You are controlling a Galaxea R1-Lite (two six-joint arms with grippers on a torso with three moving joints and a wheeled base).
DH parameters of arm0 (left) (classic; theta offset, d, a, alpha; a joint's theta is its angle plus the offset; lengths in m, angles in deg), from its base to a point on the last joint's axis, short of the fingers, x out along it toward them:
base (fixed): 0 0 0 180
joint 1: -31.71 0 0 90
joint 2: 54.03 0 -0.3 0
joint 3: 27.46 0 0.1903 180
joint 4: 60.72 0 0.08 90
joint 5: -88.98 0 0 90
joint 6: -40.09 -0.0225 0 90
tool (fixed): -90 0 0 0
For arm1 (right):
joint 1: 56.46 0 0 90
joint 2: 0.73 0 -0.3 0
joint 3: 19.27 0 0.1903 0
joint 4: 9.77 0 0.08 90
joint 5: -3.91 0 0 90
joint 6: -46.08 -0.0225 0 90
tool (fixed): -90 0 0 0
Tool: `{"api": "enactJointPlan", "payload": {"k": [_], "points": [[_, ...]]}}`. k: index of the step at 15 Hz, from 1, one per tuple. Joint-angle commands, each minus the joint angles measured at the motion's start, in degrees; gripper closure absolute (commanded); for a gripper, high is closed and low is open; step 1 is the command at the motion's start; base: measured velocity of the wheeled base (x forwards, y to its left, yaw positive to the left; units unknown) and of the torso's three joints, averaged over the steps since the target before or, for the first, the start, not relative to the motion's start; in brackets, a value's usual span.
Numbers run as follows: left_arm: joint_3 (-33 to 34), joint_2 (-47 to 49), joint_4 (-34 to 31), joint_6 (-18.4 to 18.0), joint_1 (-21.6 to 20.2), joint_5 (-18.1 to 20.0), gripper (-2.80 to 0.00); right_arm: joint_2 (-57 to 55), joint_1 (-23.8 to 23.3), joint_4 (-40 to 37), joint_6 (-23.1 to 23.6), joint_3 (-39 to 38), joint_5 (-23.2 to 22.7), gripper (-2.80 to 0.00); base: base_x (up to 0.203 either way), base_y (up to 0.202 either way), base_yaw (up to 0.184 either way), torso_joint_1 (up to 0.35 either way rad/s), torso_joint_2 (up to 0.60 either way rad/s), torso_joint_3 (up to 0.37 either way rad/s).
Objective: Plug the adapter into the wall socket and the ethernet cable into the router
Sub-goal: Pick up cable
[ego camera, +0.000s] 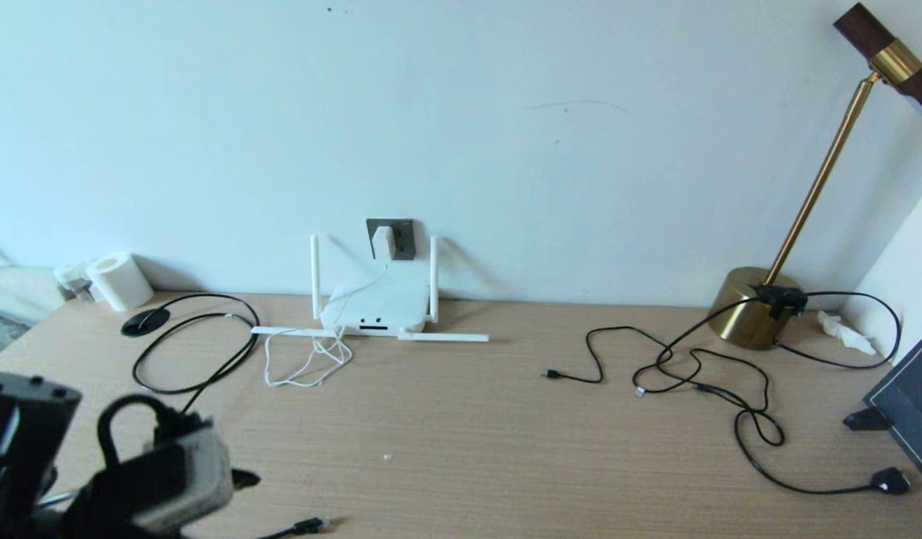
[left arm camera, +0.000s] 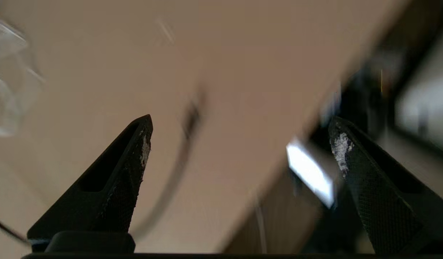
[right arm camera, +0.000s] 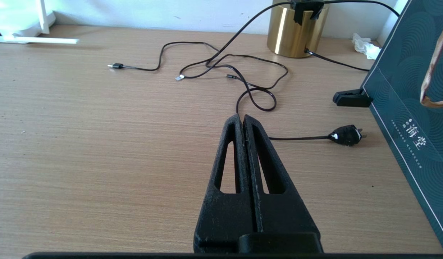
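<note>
The white adapter (ego camera: 382, 242) sits in the dark grey wall socket (ego camera: 401, 238), and its thin white cord (ego camera: 311, 363) drops to the desk. Below it lies the white router (ego camera: 375, 305), with two antennas upright and two flat. The ethernet cable (ego camera: 199, 346) loops on the desk's left side, and its clear-tipped plug (ego camera: 315, 525) rests at the front edge. My left arm (ego camera: 154, 479) is at the front left, near that plug. My left gripper (left arm camera: 241, 124) is open and holds nothing, with the blurred ethernet cable (left arm camera: 191, 118) beyond it. My right gripper (right arm camera: 243, 117) is shut on nothing, low over the desk's right side.
A brass lamp base (ego camera: 753, 307) stands at the back right. Thin black cables (ego camera: 693, 374) sprawl in front of it, ending in a black plug (ego camera: 890, 480). A dark green box (ego camera: 910, 404) is at the right edge, a paper roll (ego camera: 119, 281) and a black disc (ego camera: 145, 321) at the back left.
</note>
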Motion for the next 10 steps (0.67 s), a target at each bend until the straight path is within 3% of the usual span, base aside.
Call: {"api": "enactJointPlan", "payload": {"k": [1, 5, 10], "points": [[0.9, 3.3, -7.6, -7.3, -0.1, -4.8, -2.80, 0.0, 0.1, 0.0, 0.0, 0.0, -0.1, 0.00, 0.000, 0.000, 0.000, 0.000, 0.00, 0.000], [5.6, 9.4, 5.2, -9.1, -0.1, -6.0, -2.80, 0.0, 0.0, 0.0, 0.0, 0.0, 0.0, 0.00, 0.000, 0.000, 0.000, 0.000, 0.00, 0.000], [6.0, 17.7, 12.9, -9.3, -1.4, -4.9, -2.80, -0.1, 0.1, 0.0, 0.0, 0.0, -0.1, 0.00, 0.000, 0.000, 0.000, 0.000, 0.00, 0.000]]}}
